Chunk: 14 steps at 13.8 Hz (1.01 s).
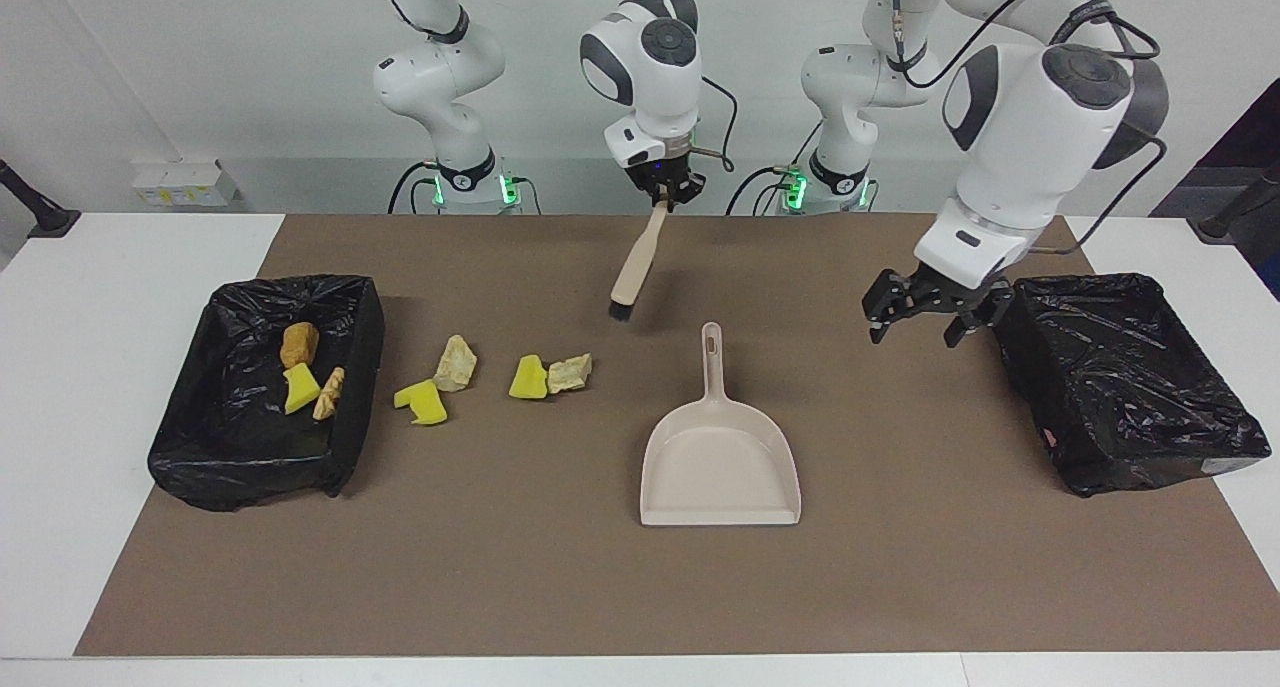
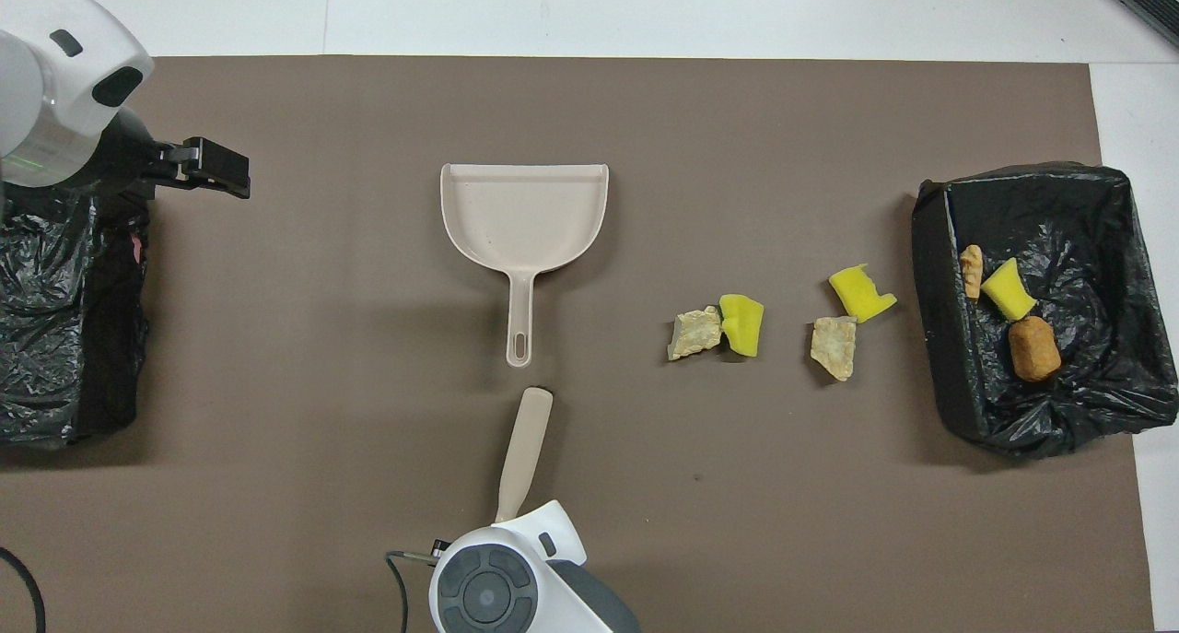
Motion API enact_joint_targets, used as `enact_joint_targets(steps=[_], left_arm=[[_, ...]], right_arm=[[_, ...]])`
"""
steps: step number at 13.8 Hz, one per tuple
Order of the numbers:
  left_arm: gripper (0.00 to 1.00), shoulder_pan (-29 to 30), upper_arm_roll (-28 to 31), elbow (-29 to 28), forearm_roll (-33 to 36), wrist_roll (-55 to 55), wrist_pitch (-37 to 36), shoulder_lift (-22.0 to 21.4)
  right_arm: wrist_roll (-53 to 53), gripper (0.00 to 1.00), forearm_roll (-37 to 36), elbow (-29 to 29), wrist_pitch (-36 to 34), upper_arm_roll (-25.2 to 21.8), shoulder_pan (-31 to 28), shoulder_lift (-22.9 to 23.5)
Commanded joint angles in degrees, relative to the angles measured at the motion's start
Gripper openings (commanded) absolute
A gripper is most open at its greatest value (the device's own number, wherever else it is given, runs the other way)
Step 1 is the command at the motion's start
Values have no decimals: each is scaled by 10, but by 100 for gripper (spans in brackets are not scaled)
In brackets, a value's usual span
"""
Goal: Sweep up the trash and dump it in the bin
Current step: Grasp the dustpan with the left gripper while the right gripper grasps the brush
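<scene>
My right gripper point(image 1: 665, 199) is shut on the handle end of a beige brush point(image 1: 635, 267), which hangs tilted over the mat with its dark bristles point(image 1: 620, 312) low, beside the handle of the dustpan point(image 1: 720, 457). Two yellow sponge chunks point(image 1: 425, 402) point(image 1: 527, 377) and two pale stones point(image 1: 456, 362) point(image 1: 570, 372) lie on the mat between the dustpan and the black-lined bin point(image 1: 360, 367) at the right arm's end. That bin holds a bread roll point(image 1: 298, 344), a sponge chunk point(image 1: 300, 387) and a beige bit point(image 1: 329, 394). My left gripper point(image 1: 930, 317) is open and empty.
A second black-lined bin point(image 1: 1120, 377) stands at the left arm's end; the left gripper hovers by its edge. The brown mat point(image 1: 600, 587) covers the table. The dustpan point(image 2: 525, 218) lies flat with its handle toward the robots.
</scene>
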Motion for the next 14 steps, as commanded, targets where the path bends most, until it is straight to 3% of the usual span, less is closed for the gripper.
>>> enact_joint_targets(steps=[1,5,8,13,14], left_arm=[[100,-65,9,-32,4,-62,55,31],[100,-121,8,-154,4,-84,139,22],[100,-148,8,-204,4,-93,160,16],[100,-156,9,-208,4,-93,168,25],[94,-156,9,-206,5,-93,167,25]], right_arm=[[-25,0,-52,-91,-3,5,-38,-70],[-127,0,-117,-99,-17,6,-153,-51],[-265,0,-134,-99,-28,6,-275,-48],[-337,0,-189,-92,-16,6,-314,-32],[-355,0,-190,-92,-1,6,-328,-25]])
